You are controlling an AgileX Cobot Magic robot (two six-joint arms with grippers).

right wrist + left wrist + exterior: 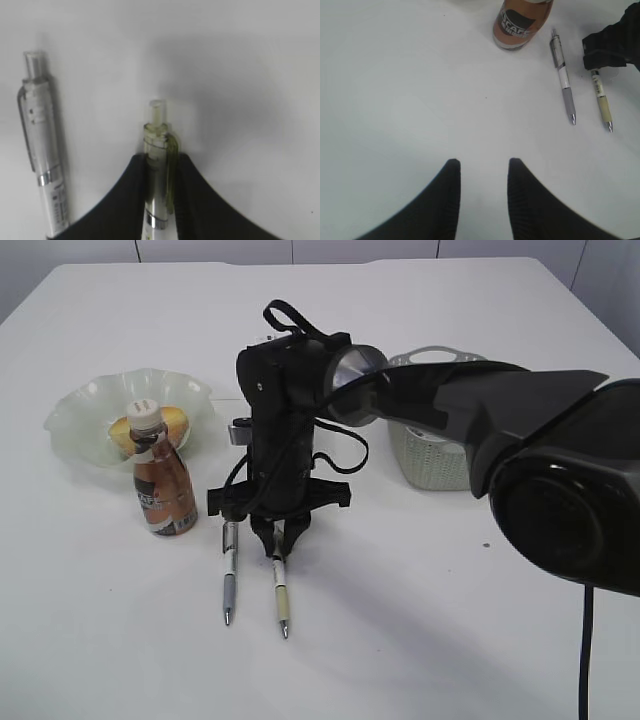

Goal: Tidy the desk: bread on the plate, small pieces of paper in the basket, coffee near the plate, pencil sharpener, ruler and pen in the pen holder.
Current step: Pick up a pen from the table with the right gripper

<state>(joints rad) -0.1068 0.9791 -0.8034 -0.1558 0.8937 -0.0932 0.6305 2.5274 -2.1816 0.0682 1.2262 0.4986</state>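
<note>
1. Reaching down at the frame's centre, the right gripper [279, 536] stands vertical, jaws pinched onto the cream-barrelled pen [159, 170] lying on the desk [430, 640].
2. Hovering high, the left gripper [482, 172] holds nothing, its jaws partly apart.
3. A second, silver pen [229, 575] lies just left, parallel.
4. At left, the ruffled glass plate [85, 415] holds the bread [178, 423]; the coffee [163, 485] stands before it.
5. The perforated basket [425, 460] sits at right, contents hidden.

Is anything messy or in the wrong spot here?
Nothing is spilled or broken. Two pens lie loose on the desk: a grey pen and a yellow pen, which the right gripper is pinching. The coffee stands upright by the plate. The basket sits behind the arm.
</note>
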